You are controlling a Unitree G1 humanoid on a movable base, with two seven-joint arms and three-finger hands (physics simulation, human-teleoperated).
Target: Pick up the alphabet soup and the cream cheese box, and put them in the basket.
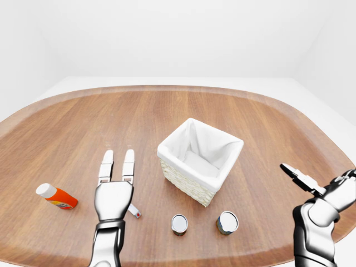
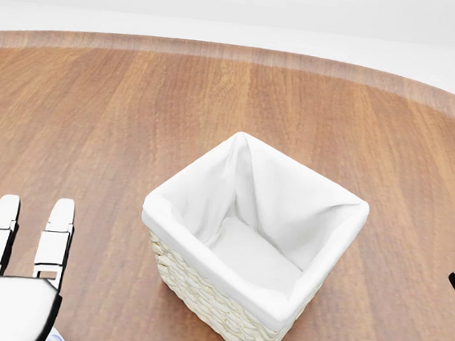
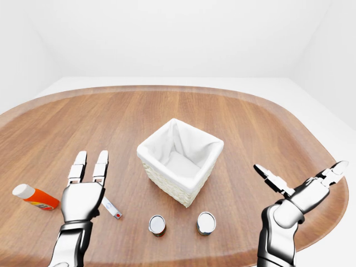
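Fingers of the left hand stretch apart, empty, over the flat cream cheese box, left of the basket; light, stiff, probably best pinched across its narrow edges.

The basket stood at the centre of the table in the left-eye view, its mouth uncovered and its white-lined inside bare. Wide bare wood lay across the upper half of the frame and down both sides of the basket. Along the lower edge, two cans stood upright just below the basket, apart from each other with a gap between. The left hand hovered at lower left, fingers spread flat, over a small white box that showed beside it. An orange bottle lay at far lower left, well apart. The right hand hung spread at lower right, over bare wood.
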